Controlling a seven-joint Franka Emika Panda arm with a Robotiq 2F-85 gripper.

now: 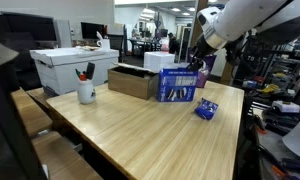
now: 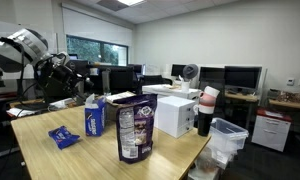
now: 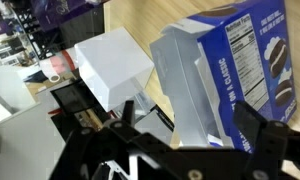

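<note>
A blue cookie box (image 3: 225, 60) with a white nutrition label stands upright on the wooden table (image 1: 140, 130). It shows in both exterior views (image 1: 179, 84) (image 2: 93, 119). My gripper (image 3: 190, 125) hovers just above its top, open, with one finger on each side of the box and a gap to it. From outside, the gripper (image 1: 199, 66) (image 2: 64, 63) sits over the box's upper edge. Nothing is held. A small blue packet (image 1: 206, 109) (image 2: 62, 136) lies flat on the table beside the box.
A cardboard box (image 1: 133, 80), a white mug with pens (image 1: 86, 93) and a large white box (image 1: 72, 68) stand along one side. A purple snack bag (image 2: 136, 130), a small white box (image 2: 173, 115) and a dark cup (image 2: 205, 112) stand near the table's end.
</note>
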